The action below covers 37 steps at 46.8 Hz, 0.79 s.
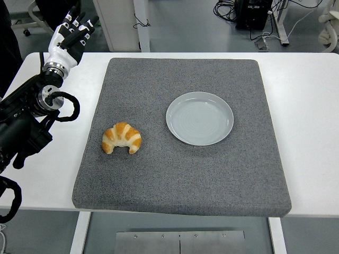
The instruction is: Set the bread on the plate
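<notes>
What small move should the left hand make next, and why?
Probably bring the left hand down and right toward the croissant. The hand is open, empty and up at the table's far left corner, while the croissant lies untouched on the grey mat, left of the empty plate.
</notes>
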Motion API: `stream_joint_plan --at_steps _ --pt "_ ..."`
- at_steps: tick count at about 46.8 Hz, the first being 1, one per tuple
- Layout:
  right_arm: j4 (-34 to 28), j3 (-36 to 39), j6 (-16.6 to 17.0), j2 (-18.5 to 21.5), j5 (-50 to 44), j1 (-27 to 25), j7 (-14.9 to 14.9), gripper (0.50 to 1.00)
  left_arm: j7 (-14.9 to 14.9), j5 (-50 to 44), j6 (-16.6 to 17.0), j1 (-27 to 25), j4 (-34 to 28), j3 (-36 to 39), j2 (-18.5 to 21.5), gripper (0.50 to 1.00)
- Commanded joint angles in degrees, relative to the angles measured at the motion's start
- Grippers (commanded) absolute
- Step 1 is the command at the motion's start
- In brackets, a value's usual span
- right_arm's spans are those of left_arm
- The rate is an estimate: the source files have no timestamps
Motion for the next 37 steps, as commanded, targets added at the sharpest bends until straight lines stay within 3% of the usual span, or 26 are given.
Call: stream_joint_plan --at_steps 1,10,26,32,37 --pt "0.00 0.00 0.02 0.00 0.00 -0.06 0.00 1.000 -0.09 -0.01 -0.70 -0.18 -1.49 1.82 1.42 0.975" --pt "0.00 0.00 0.02 0.00 0.00 -0.06 0.00 1.000 -0.17 -0.01 -4.48 -0.18 -1.75 3.06 1.86 0.975" --pt "0.00 0.00 0.02 0.00 0.00 -0.06 0.00 1.000 0.53 6.23 -3.87 -1.32 -2.89 9.03 2.48 0.975" --pt "0.00 0.00 0.02 0.00 0.00 0.03 0.00 1.000 0.62 7.98 -3.08 -1.50 -7.63 11.67 6.08 0.974" --pt "0.00 0.00 0.02 0.00 0.00 0.03 0.00 1.000 0.62 8.95 -0.36 -1.23 -14.13 13.60 9.15 0.974"
